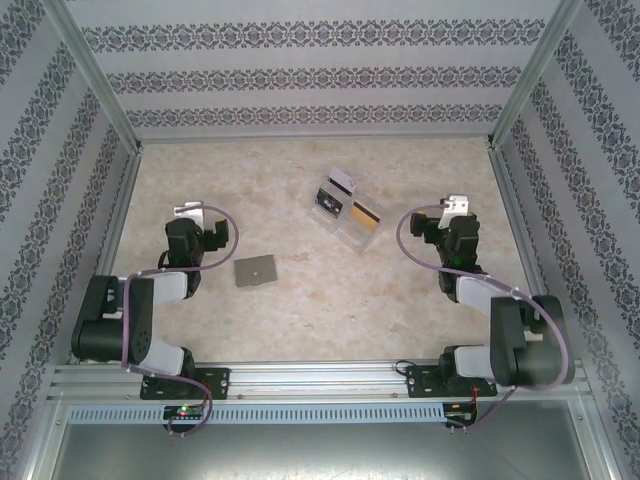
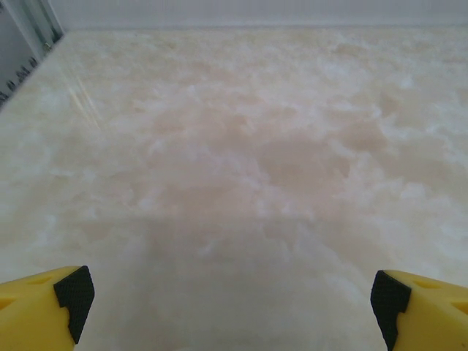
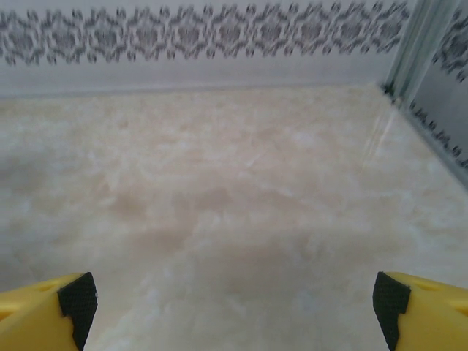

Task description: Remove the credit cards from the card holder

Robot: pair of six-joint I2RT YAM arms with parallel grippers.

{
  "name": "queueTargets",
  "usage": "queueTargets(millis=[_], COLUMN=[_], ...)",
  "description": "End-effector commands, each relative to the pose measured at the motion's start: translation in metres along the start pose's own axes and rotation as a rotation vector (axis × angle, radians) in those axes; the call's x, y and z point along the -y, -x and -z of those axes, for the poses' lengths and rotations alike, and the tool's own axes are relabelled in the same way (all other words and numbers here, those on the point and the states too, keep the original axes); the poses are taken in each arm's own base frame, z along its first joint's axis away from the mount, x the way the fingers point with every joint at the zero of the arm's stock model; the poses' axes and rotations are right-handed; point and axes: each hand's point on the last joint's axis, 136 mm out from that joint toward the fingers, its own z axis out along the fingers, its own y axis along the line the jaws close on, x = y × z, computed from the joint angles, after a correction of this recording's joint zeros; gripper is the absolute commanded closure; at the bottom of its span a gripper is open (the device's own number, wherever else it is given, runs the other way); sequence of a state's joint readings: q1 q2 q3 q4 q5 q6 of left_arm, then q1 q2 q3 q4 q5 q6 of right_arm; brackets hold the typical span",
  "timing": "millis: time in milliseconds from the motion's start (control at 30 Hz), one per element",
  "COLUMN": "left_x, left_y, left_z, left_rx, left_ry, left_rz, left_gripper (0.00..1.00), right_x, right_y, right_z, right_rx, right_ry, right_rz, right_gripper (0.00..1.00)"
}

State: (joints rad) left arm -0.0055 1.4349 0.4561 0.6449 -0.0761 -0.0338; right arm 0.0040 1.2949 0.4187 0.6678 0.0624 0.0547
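Left gripper (image 2: pixel 232 303) and right gripper (image 3: pixel 234 301) both gape wide, holding nothing, over the marble tabletop (image 2: pixel 241 161)

clear card holder (image 1: pixel 256 271), gold-yellow card (image 1: pixel 363 217), cream marbled table (image 1: pixel 400 295)

From the overhead camera I see a table top (image 1: pixel 400 310) with a pale cream, marbled finish, boxed in on three sides. The back wall (image 1: pixel 320 60), left wall (image 1: pixel 50 180) and right wall (image 1: pixel 595 180) are papered light grey with dark bands of floral ornament. Bare metal posts (image 1: pixel 92 75) run up the two far corners. Along the near edge I can make out a silver rail (image 1: pixel 320 372) with a slotted strip (image 1: pixel 320 412) beneath it. The light is soft and even, with a faint sheen on the table near the right corner post.
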Motion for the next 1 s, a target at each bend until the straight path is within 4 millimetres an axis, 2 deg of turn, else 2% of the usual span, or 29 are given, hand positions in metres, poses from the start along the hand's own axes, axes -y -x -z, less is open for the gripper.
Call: queueTargets(millis=[0, 133, 233, 400, 533, 633, 767, 833, 967], left_x=[-0.012, -0.013, -0.009, 0.001, 0.01, 0.019, 0.029, 0.032, 0.039], left_y=[0.026, 0.04, 0.045, 0.046, 0.04, 0.031, 0.019, 0.017, 0.011], left_z=[0.013, 0.029, 0.038, 0.042, 0.043, 0.043, 0.042, 0.043, 0.045], left_rx=[-0.014, -0.096, -0.199, -0.246, -0.301, -0.37, -0.452, -0.468, -0.494], left_ry=[0.066, 0.076, 0.064, 0.02, -0.018, -0.054, -0.089, -0.1, -0.129], left_rz=[0.045, 0.163, 0.227, 0.278, 0.33, 0.347, 0.357, 0.356, 0.361], left_gripper=[0.01, 0.01, 0.01, 0.01, 0.01, 0.01, 0.01, 0.01, 0.01], right_x=[0.002, 0.003, -0.016, -0.064, -0.125, -0.178, -0.246, -0.269, -0.3], right_y=[0.026, 0.047, 0.055, 0.066, 0.063, 0.05, 0.021, 0.004, -0.03], right_z=[0.009, 0.025, 0.031, 0.03, 0.036, 0.041, 0.05, 0.05, 0.044], right_rx=[0.021, -0.055, -0.194, -0.291, -0.354, -0.413, -0.51, -0.567, -0.687], right_ry=[-0.036, -0.081, -0.004, 0.167, 0.313, 0.422, 0.541, 0.559, 0.564], right_rz=[-0.059, -0.223, -0.262, -0.301, -0.248, -0.189, -0.108, -0.069, -0.052], right_gripper=[0.02, 0.02, 0.02, 0.02, 0.02, 0.02, 0.02, 0.02, 0.09])
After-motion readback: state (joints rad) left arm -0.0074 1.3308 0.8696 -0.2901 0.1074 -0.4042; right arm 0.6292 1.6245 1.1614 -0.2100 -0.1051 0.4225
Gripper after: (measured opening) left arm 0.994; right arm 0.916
